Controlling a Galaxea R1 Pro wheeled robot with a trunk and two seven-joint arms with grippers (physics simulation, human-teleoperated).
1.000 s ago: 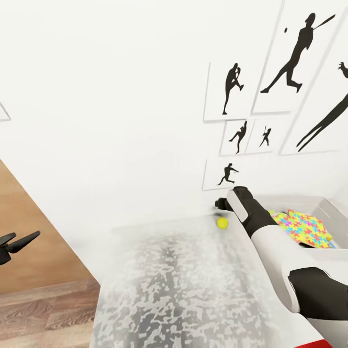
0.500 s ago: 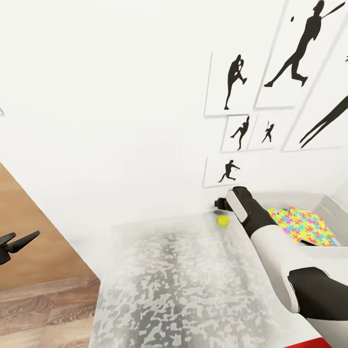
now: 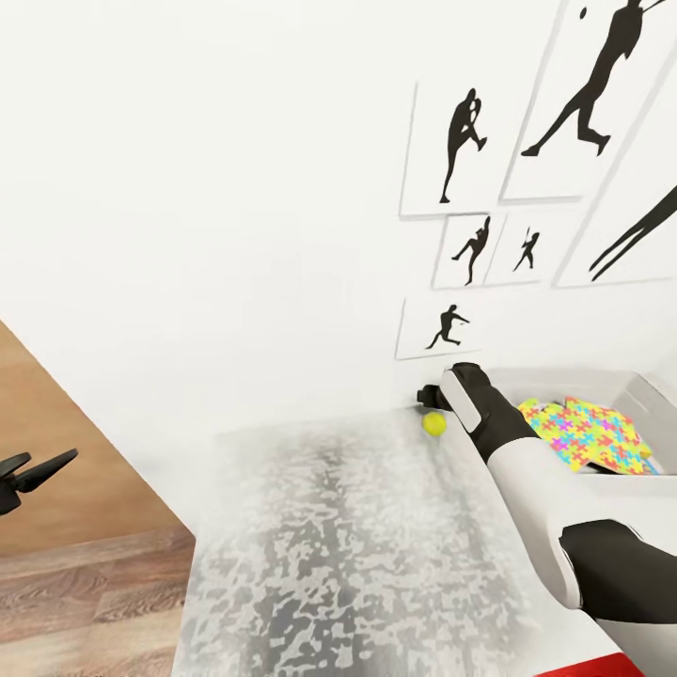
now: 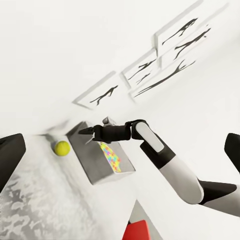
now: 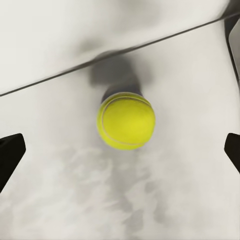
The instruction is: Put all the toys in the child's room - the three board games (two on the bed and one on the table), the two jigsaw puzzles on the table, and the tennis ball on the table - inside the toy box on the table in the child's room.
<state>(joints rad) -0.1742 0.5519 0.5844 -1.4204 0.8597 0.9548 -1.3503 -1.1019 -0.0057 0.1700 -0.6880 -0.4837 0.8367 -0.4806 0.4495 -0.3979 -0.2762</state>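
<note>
Where the mottled grey surface (image 3: 348,555) meets the white wall, one toy box (image 3: 649,400) sits at its far right corner with two bright jigsaw puzzles (image 3: 588,434) inside. One tennis ball (image 3: 433,424) lies near the far edge, just beside the box, with bare surface all around it. Spread wide, the right claw (image 5: 120,150) hangs above the ball, fingertips well apart. Over the floor, the left claw (image 3: 28,475) is parted too. No writing is readable.

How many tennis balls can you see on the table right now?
1: the tennis ball lies on the table near the wall, just outside the toy box, below the right gripper.
</note>
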